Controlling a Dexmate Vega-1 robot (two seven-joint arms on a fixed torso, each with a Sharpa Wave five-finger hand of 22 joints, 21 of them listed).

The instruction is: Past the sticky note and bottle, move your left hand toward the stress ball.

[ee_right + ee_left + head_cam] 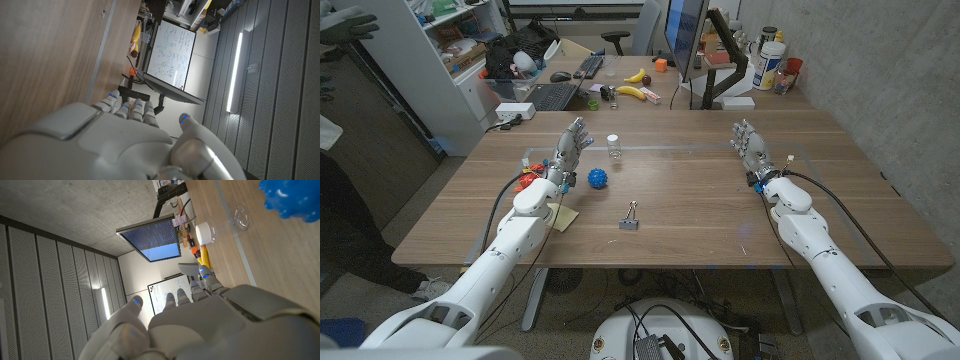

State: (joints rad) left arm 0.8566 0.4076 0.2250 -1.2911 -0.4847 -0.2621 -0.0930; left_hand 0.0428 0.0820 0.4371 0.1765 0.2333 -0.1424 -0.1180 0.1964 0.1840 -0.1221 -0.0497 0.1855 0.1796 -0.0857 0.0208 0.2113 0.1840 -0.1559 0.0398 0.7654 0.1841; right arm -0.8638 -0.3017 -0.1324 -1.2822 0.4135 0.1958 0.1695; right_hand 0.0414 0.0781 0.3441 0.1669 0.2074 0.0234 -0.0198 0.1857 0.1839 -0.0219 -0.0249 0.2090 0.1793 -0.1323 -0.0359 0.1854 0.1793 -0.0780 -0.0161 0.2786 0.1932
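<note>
Left hand (570,148) open beside spiky blue stress ball (597,179).

Illumination is even and bright from overhead; shadows on the tabletop (700,200) are soft. A ceiling light strip (234,72) glares. The stress ball (290,197) appears blurred close up.

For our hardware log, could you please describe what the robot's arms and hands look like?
Both arms are smooth, rounded white shells with black cables running along them. The left hand and right hand are light grey with jointed fingers; the wrist views show small blue lights glowing at the fingertips.
</note>
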